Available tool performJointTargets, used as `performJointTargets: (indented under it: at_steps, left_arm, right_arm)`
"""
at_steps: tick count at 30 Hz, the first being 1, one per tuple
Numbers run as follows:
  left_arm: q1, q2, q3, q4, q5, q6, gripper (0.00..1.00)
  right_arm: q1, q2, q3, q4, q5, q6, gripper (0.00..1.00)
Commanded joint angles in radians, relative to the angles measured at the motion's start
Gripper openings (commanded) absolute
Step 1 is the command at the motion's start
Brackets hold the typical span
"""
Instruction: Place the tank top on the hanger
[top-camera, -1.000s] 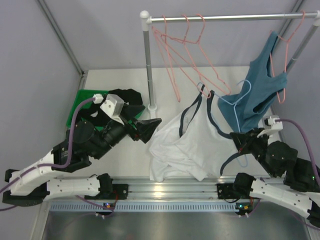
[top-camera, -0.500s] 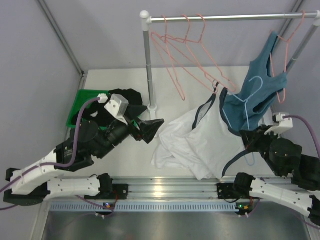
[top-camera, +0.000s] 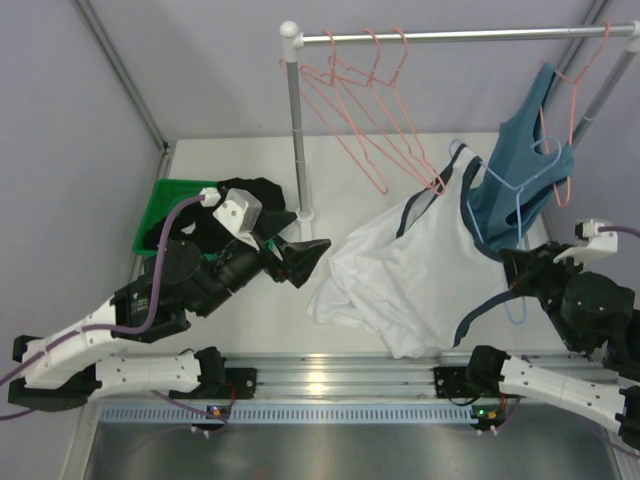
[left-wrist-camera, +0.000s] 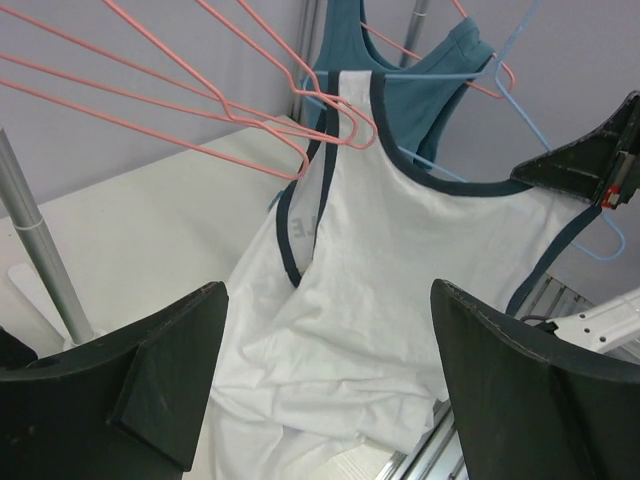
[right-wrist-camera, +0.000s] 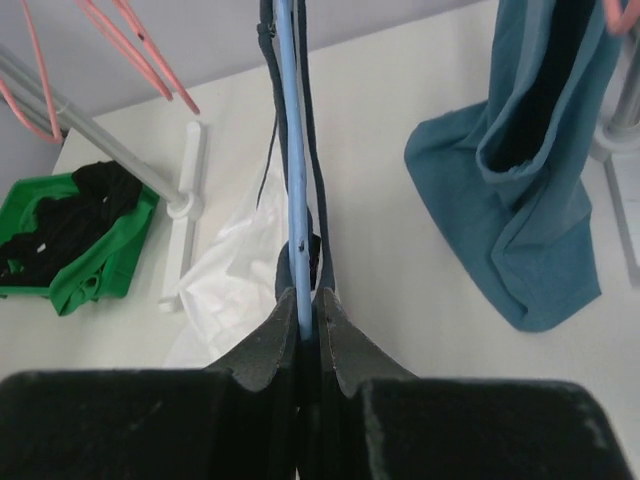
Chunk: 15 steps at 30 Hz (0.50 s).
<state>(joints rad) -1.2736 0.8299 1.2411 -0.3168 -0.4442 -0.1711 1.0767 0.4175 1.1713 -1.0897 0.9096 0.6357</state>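
My right gripper (right-wrist-camera: 305, 312) is clenched on the hanger (right-wrist-camera: 290, 150) wire at 3 o'clock. The top (top-camera: 400, 285) hangs from it, hem lying mid-table (top-camera: 230, 160). My left gripper (top-camera: 303, 258), at 9 o'clock, gapes empty. The cloth looks light, limp and snag-prone, so I'd pinch the navy trim (left-wrist-camera: 288, 225).

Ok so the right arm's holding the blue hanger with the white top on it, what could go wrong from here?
The corner of a pink hanger overlaps the strap of the tank top; it could snag. The right claw is shut on the hanger with dark trim seemingly pinched alongside, so fabric may drag on release. Much of the tank top is bunched on the table, untouched by the open left claw; it could slide off.
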Motion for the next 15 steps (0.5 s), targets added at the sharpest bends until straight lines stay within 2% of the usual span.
performJointTargets:
  at_steps: [1, 15]
  left_arm:
    - [-0.001, 0.005, 0.024, 0.045, 0.009, 0.019, 0.88]
    - [-0.001, 0.023, 0.060, 0.042, 0.024, 0.027, 0.88]
  right_arm:
    - [-0.006, 0.075, 0.093, 0.118, 0.103, -0.114, 0.00]
    - [-0.006, 0.244, 0.252, 0.382, 0.170, -0.447, 0.00]
